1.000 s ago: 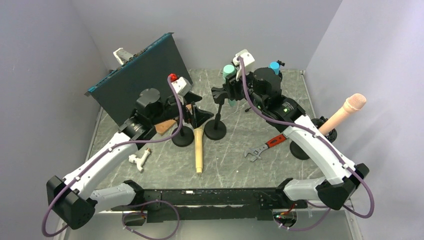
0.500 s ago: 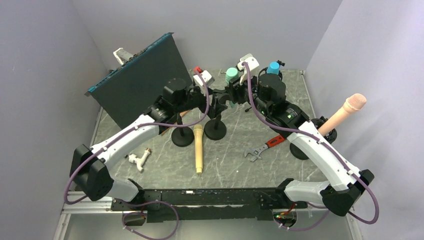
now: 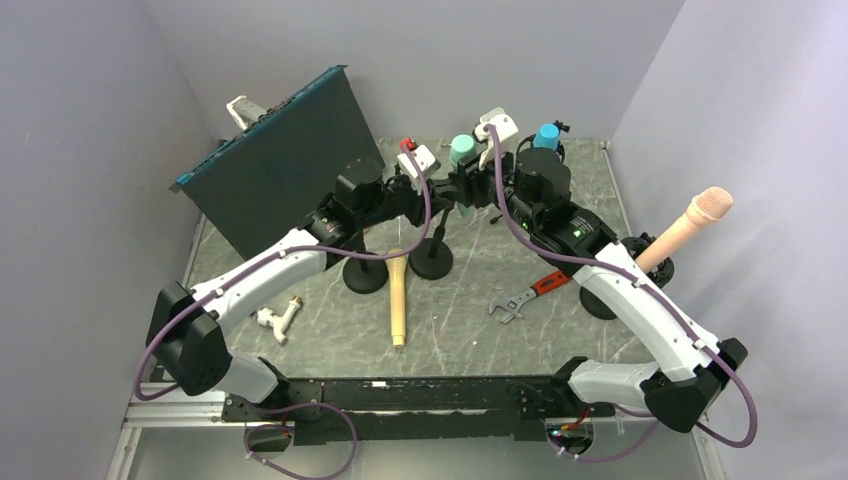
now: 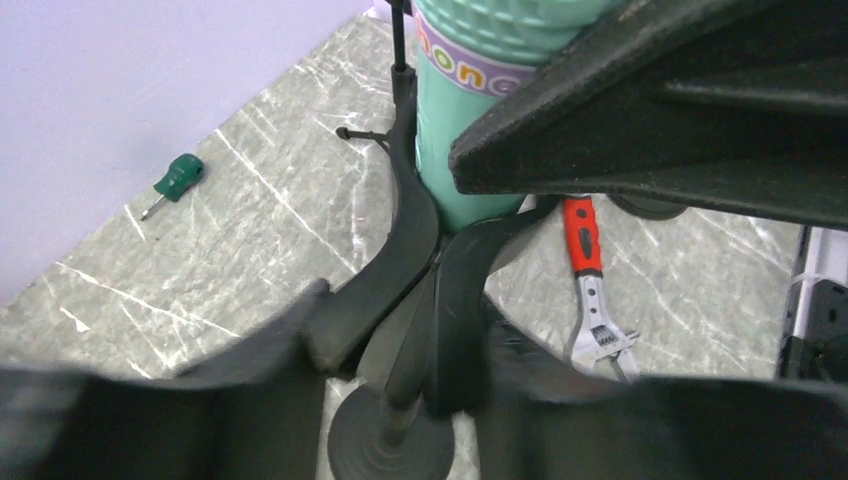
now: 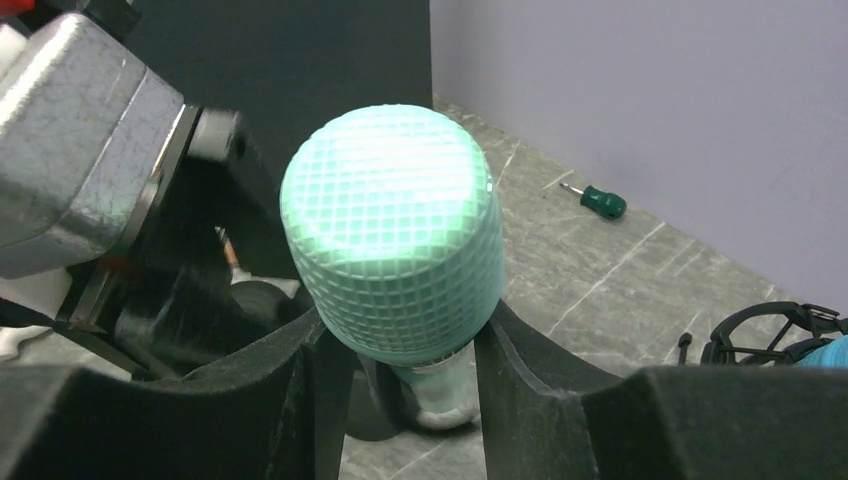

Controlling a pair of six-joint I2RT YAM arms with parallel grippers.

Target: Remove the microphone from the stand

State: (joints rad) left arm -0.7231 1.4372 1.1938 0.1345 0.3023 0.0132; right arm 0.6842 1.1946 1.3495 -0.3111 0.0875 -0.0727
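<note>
While the teal microphone (image 3: 461, 150) stands head-up in the clip of its stand (image 3: 431, 262), at the back centre of the counter (image 3: 470, 330), both arms meet at it from opposite sides. Right gripper (image 5: 400, 345): the jaws straddle the microphone just beneath the mesh head and are drawn in until both inner faces lie against the head's lower edge, so they appear to have hold of it. Left gripper (image 3: 435, 193): set lower, level with the clip. In the left wrist view its jaws lie on either side of the black clip, but whether they press on the stand or merely bracket it cannot be told. Handling, as judged: the microphone looks rigid and fairly light. Its barrel is smooth and likely slippery, while its gridded head is wider than the barrel and offers a shoulder against slipping. The upper barrel under that shoulder is therefore the better place to hold, with the pull directed along the barrel's axis out of the clip. The clip probably grips by friction, and the stand, on a small round base, would likely lift or tip with the microphone unless steadied. Also shown: a tan microphone (image 3: 398, 300) lying flat on the counter and a red-handled wrench (image 3: 524, 296).
</note>
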